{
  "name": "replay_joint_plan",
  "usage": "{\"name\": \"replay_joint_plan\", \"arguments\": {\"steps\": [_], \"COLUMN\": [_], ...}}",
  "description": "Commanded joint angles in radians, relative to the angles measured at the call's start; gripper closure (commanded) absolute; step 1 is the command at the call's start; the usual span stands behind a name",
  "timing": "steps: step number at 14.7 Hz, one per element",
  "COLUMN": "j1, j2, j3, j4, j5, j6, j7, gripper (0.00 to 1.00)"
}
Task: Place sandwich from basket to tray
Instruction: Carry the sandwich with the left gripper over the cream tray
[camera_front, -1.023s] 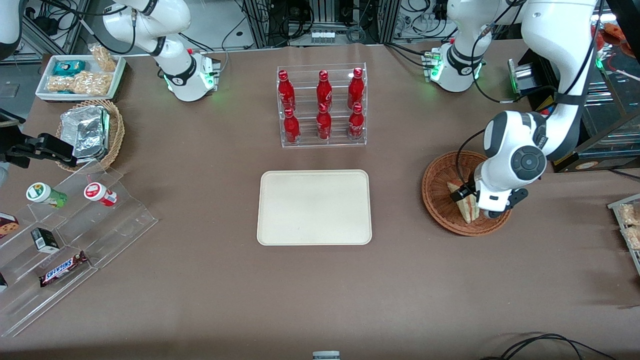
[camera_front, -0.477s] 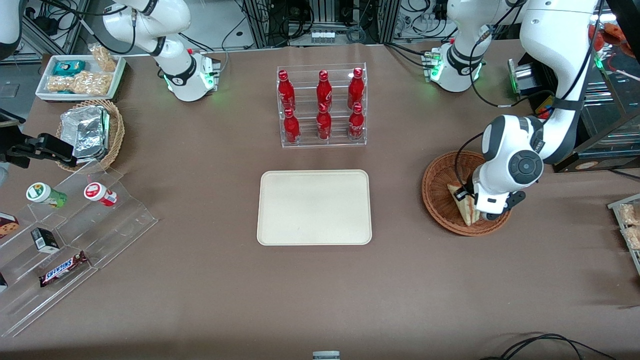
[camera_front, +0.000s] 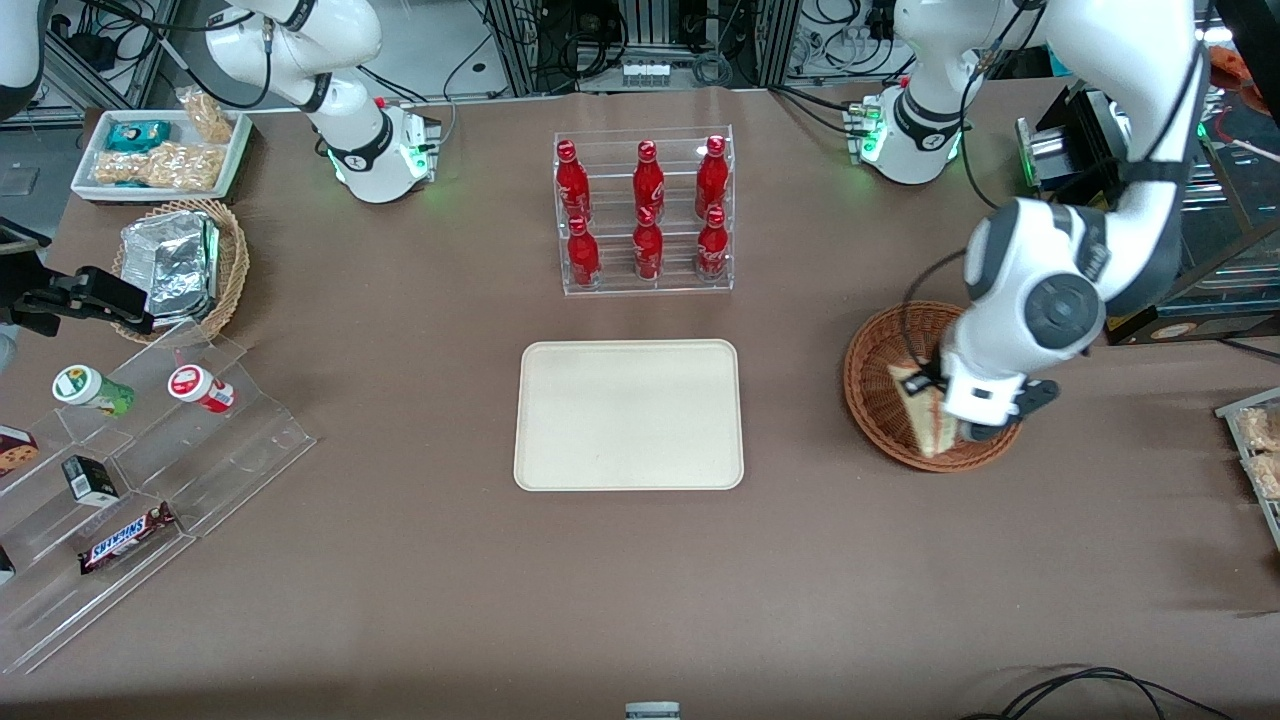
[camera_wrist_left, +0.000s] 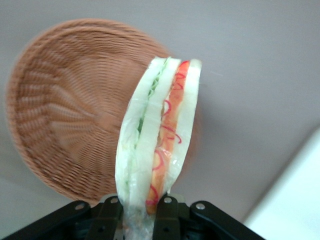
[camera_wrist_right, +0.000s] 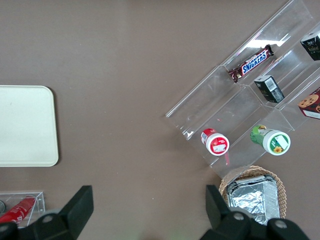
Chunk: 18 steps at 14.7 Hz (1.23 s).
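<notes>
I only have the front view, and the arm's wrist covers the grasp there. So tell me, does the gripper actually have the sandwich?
Observer: Yes. In the left wrist view the gripper, above the basket, is shut on the sandwich and pinches one end of it.
Operator: Is it clear of the basket?
Observer: It looks so. The basket lies lower, and the sandwich's free end hangs over its rim and the table.
Operator: Is it wrapped?
Observer: Yes, clear wrap covers it. The green and orange filling stripes face the wrist camera.
</notes>
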Motion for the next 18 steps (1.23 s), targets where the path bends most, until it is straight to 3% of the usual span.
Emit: {"name": "replay_joint_plan", "arguments": {"steps": [1, 2, 4, 8, 12, 13, 14, 15, 18], "j1": [-0.007, -0.047, -0.142, -0.327, -0.392, -0.398, -0.404, -0.429, -0.432], "j2": [0.095, 0.14, 0.253, 0.536, 0.605, 0.623, 0.64, 0.643, 0.619], "j3": [-0.18, -0.231, -0.233, -0.227, -0.213, -0.213, -0.21, -0.192, -0.155], "j4": [0.119, 0.156, 0.232, 0.534, 0.579, 0.582, 0.605, 0.631, 0.641], "j5": [0.041, 0.114, 0.229, 0.256, 0.342, 0.345, 0.349, 0.378, 0.42], "j6": [-0.024, -0.024, -0.02, -0.02, 0.066, 0.107, 0.12, 0.115, 0.1], "j7": [-0.021, -0.059, -0.144, -0.25, -0.385, -0.405, -0.443, -0.483, -0.517], "gripper": [0.92, 0.92, 0.92, 0.91, 0.83, 0.64, 0.09, 0.0, 0.0]}}
